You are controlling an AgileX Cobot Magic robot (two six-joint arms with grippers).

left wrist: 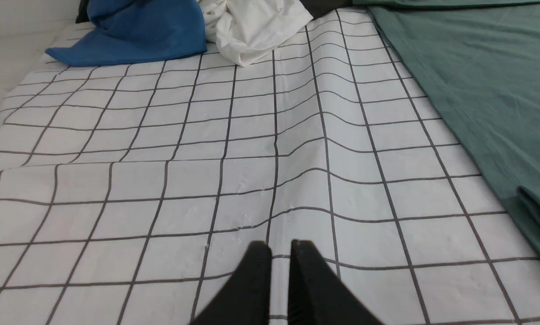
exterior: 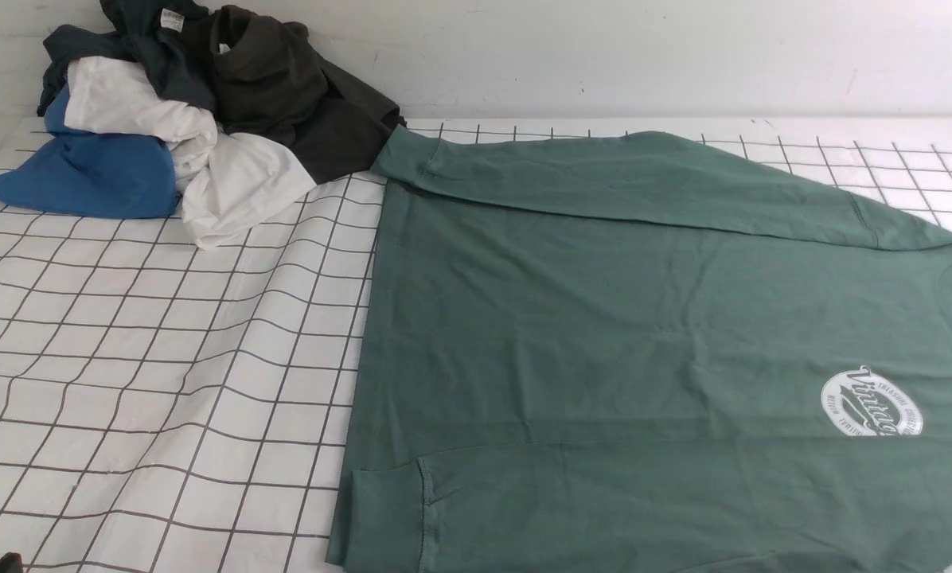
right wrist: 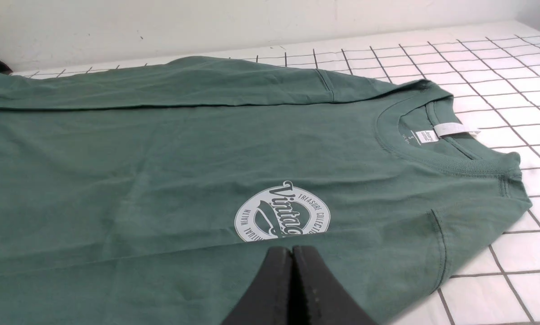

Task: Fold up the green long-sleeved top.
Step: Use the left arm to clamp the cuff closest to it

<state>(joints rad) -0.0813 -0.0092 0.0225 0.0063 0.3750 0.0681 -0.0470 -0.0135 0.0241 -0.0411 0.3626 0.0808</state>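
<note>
The green long-sleeved top [exterior: 603,302] lies flat on the right half of the table, neck toward the right. Its white oval logo [exterior: 870,402] faces up. One sleeve lies folded along the far edge, its cuff [exterior: 400,155] pointing left. The other sleeve lies along the near edge, ending in a cuff [exterior: 380,509]. My right gripper [right wrist: 291,249] hovers shut and empty at the near side of the top, well short of the logo [right wrist: 282,216]. My left gripper [left wrist: 281,246] is over bare checked cloth to the left of the top [left wrist: 477,67], its fingers all but together with nothing between them.
A pile of other clothes sits at the back left: a blue piece [exterior: 86,175], a white one [exterior: 229,183], a dark teal one [exterior: 150,48] and a dark olive-brown one [exterior: 285,79]. A wrinkled white checked cloth [exterior: 165,358] covers the table. A wall stands behind.
</note>
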